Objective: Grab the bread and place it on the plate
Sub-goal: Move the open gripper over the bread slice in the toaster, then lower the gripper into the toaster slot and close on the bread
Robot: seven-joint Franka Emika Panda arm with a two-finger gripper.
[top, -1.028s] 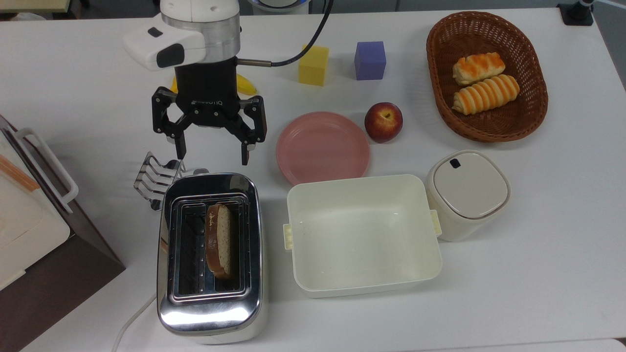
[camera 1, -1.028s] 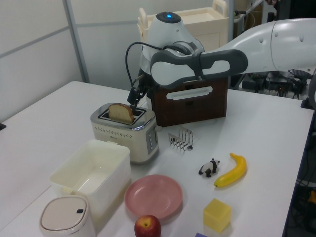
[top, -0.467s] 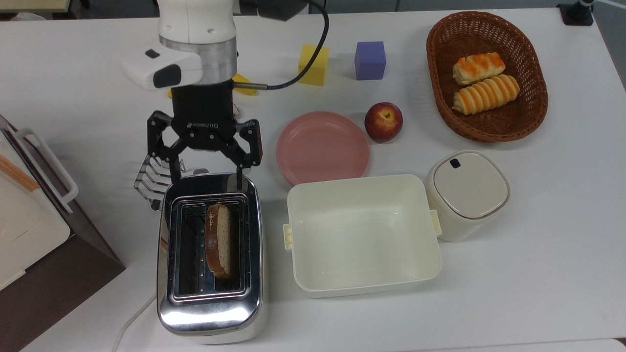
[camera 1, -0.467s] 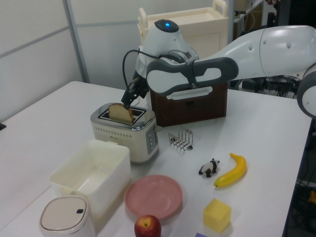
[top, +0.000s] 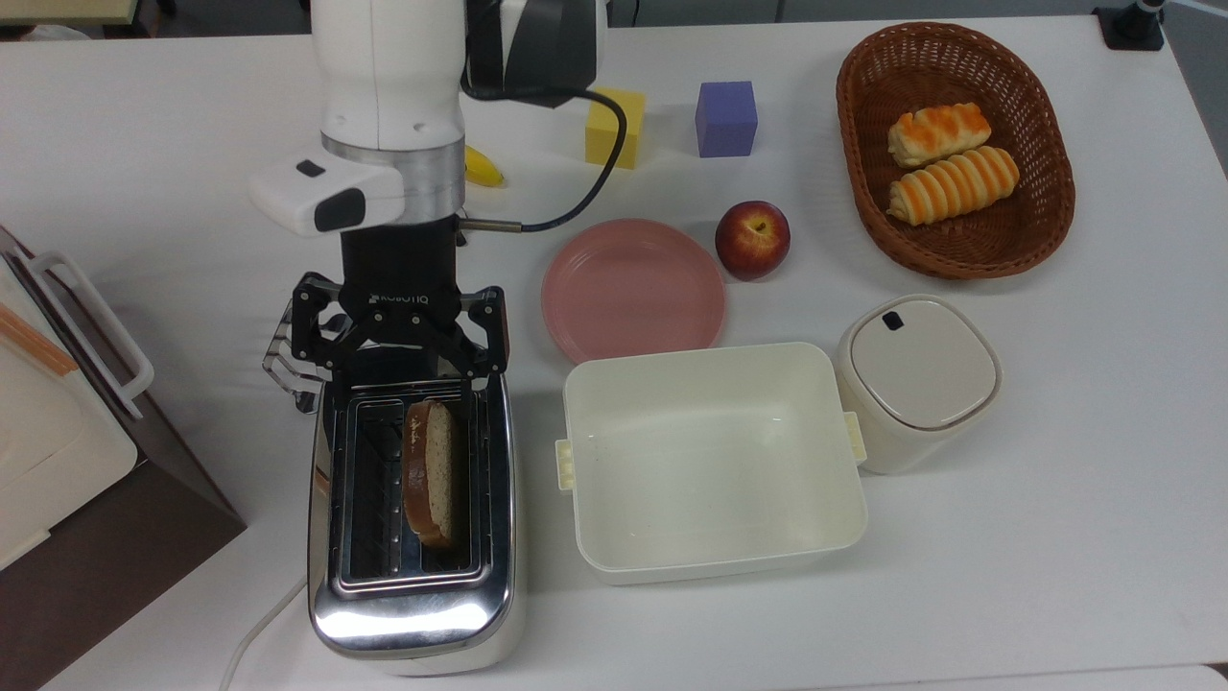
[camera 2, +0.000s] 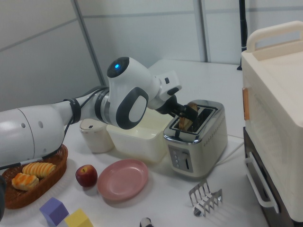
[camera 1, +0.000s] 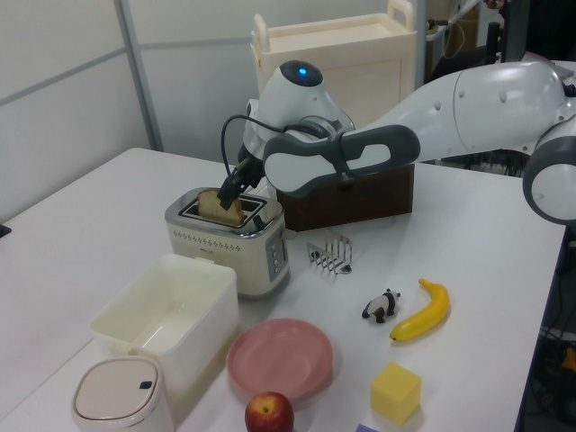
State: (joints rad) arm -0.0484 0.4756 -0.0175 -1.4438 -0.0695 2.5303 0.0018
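The bread point(top: 430, 472) stands on edge in the right-hand slot of the chrome toaster point(top: 413, 614), at the top view's lower left. My gripper point(top: 405, 382) hangs open over the toaster's far end, its fingers spread wider than the slots and the slice just in front of them. In the left view the gripper point(camera 1: 232, 189) sits right at the bread point(camera 1: 219, 207). From the right view the gripper point(camera 2: 182, 111) is level with the top of the bread point(camera 2: 189, 115). The pink plate point(top: 633, 288) lies bare to the toaster's upper right in the top view.
A cream tub point(top: 710, 461) stands right of the toaster, a lidded container point(top: 916, 379) beyond it. An apple point(top: 753, 240), yellow cube point(top: 614, 130), purple cube point(top: 726, 117), banana point(top: 483, 165) and basket point(top: 854, 106) of rolls lie farther back. A toast rack point(top: 288, 350) is beside the gripper.
The gripper has come down the top view from behind the toaster to over its far end, still open. The bread and plate have not moved.
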